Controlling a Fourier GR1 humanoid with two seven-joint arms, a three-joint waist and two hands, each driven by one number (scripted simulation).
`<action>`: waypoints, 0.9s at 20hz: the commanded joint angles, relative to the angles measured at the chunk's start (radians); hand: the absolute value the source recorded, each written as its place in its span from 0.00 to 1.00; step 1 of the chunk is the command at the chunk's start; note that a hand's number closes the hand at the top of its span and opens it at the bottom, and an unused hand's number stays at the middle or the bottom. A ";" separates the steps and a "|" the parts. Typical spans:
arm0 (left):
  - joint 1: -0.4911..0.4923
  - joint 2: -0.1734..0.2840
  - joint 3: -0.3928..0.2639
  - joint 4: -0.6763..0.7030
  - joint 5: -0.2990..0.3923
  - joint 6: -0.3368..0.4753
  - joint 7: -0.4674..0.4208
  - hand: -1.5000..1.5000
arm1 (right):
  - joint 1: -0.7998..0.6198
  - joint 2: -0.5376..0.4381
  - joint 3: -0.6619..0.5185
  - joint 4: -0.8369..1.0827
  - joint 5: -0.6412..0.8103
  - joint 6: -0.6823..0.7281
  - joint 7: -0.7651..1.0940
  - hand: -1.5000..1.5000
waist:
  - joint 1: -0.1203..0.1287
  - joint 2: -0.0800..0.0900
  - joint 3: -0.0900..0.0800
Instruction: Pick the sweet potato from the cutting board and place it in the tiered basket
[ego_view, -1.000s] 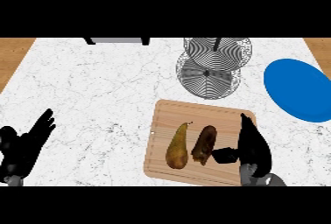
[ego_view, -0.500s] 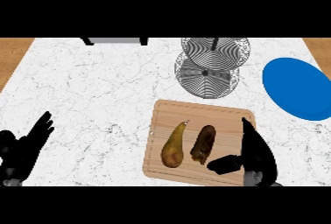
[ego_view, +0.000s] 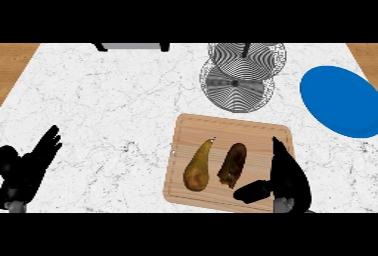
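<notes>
The white marbled counter (ego_view: 111, 100) fills nearly the whole view, with strips of brown wood showing at its far left and far right corners. On it, toward the right and close to the robot, lies a pale wooden cutting board (ego_view: 221, 127), a rounded rectangle turned slightly askew. Beyond the board, at the far side of the counter, stands the tiered basket (ego_view: 240, 70), seen from above as two overlapping round wire trays, one higher and further back, one lower and nearer. A blue plate (ego_view: 341, 100) sits at the right edge, well apart from the basket and just beyond the board's far right corner. A dark grey object (ego_view: 131, 46) pokes in at the counter's far edge; I cannot tell what it is.

The right hand (ego_view: 284, 175) is over the board's right part, fingers straight and pointing away from the robot, thumb stuck out leftward toward the produce. It holds nothing. The left hand (ego_view: 29, 167) rests open near the left edge, fingers up.

On the board lie two pieces side by side, near each other: a yellow-green pear (ego_view: 198, 166) on the left, and the dark brown sweet potato (ego_view: 233, 165) on the right, just left of the right hand's thumb.
</notes>
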 joint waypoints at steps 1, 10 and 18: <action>0.013 -0.010 0.006 -0.053 -0.007 0.006 0.036 0.50 | 0.045 0.009 0.017 -0.004 0.006 -0.011 0.132 0.00 | 0.000 -0.001 0.001; -0.020 -0.013 0.045 0.002 -0.034 -0.007 0.030 0.50 | -0.037 0.008 -0.098 0.111 -0.029 0.001 0.049 0.00 | -0.004 0.001 0.000; -0.028 -0.032 0.059 0.035 -0.050 -0.048 0.009 0.50 | -0.082 0.009 0.019 0.289 -0.057 -0.175 0.055 0.00 | 0.001 0.001 0.001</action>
